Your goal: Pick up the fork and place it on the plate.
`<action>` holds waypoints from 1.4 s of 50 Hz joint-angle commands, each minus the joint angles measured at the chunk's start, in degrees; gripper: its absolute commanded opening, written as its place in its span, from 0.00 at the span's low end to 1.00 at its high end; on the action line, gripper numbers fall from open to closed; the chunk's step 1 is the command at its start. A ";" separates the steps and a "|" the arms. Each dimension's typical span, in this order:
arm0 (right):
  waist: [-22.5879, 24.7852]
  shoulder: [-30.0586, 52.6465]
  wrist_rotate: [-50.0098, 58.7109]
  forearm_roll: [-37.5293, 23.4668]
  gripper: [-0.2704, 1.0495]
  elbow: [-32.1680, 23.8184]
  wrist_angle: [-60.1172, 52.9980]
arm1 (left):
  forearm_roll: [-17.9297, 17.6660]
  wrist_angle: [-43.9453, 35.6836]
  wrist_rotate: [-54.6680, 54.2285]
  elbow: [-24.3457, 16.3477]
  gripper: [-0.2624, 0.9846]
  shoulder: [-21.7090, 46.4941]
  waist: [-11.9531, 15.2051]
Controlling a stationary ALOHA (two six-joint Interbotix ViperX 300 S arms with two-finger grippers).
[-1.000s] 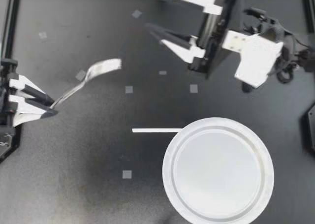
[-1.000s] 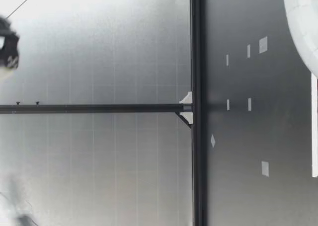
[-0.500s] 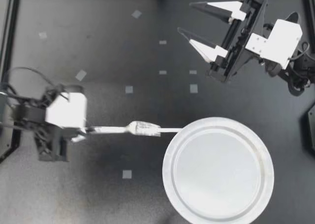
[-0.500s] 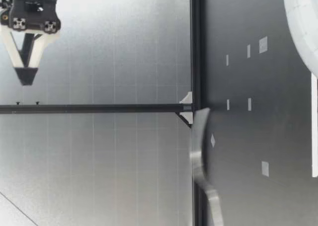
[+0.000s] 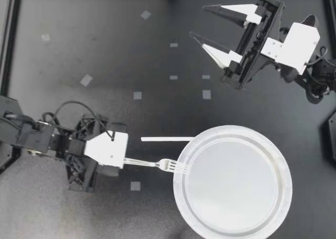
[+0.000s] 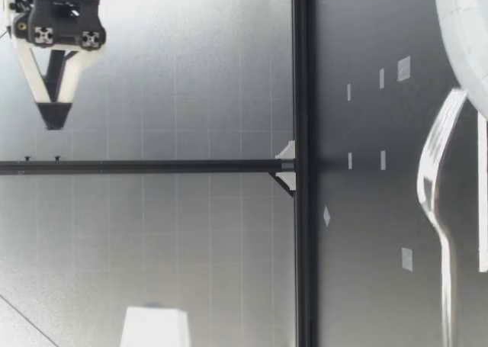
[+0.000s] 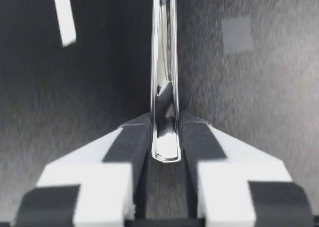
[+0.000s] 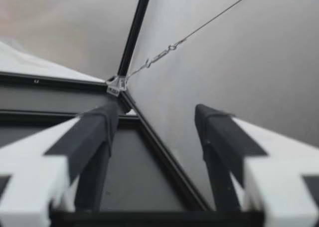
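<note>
My left gripper point(image 5: 125, 160) is shut on the handle of a silver fork point(image 5: 157, 164) at the lower left of the table. The fork points toward the round white plate point(image 5: 181, 197), and its tines reach the plate's near rim. In the left wrist view the fork handle point(image 7: 164, 82) runs straight ahead, pinched between both dark pads point(image 7: 130, 143). The low view shows the fork point(image 6: 431, 171) just above the table, tines by the plate point(image 6: 461, 34). My right gripper point(image 5: 198, 21) stands open and empty at the back right, well away from the plate.
A white strip point(image 5: 167, 139) lies on the table beside the plate's rim, just behind the fork. Several small grey tape squares point(image 5: 136, 186) dot the black mat. A black frame point(image 5: 10, 39) borders the table.
My left arm has swung the fork from the table's left edge down and right, so its tines now meet the plate's rim. The right arm drew back to the right, then stayed still.
</note>
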 commanded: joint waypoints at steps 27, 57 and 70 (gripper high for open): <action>0.18 -1.49 0.62 0.09 0.67 0.88 -0.88 | -0.88 9.67 0.09 -6.86 0.26 6.50 -0.18; 0.09 -1.67 0.70 0.00 0.67 1.32 -0.88 | -3.25 10.20 -0.09 -7.91 0.38 7.21 -0.18; 0.09 -1.93 0.70 0.00 0.67 1.93 -1.41 | -3.52 11.34 -0.18 -8.09 0.63 8.17 -0.18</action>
